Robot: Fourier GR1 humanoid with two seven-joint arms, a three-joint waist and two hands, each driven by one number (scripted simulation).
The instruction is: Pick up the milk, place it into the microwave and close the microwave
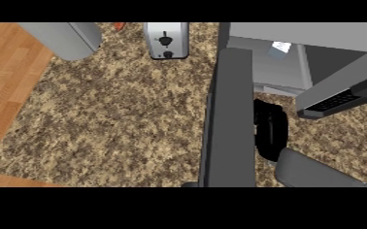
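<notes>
So from the head view, looking straight down at the speckled brown granite counter [114, 111]; the grey microwave with its cavity open [287, 63] sits at the upper right, and its long dark grey door [229, 121] is swung out toward us, seen edge-on, running down the middle of the shot. Inside the cavity there's a small pale carton-looking thing [281, 47] near the back; I'd guess that's the milk, though it's too small to be sure; it's sitting in the microwave, not on the counter.

The robot's black right hand [269, 128] is just to the right of the door, on its inner side, close against it; fingers look curled with nothing in them, as far as I can see; grey forearm [315, 172] comes in from the lower right. Left hand doesn't show anywhere.

Other stuff: a silver toaster with black knobs [166, 40] at the top middle, a grey cylindrical container [64, 39] at the top left, a wooden surface [18, 77] along the left edge; none of it matters here.

My read: the placing part looks done, and we're on the closing step. But the hand is on the wrong side for a push; it'd need to get round to the door's outer face, then swing it shut without clipping the control panel [337, 99].
</notes>
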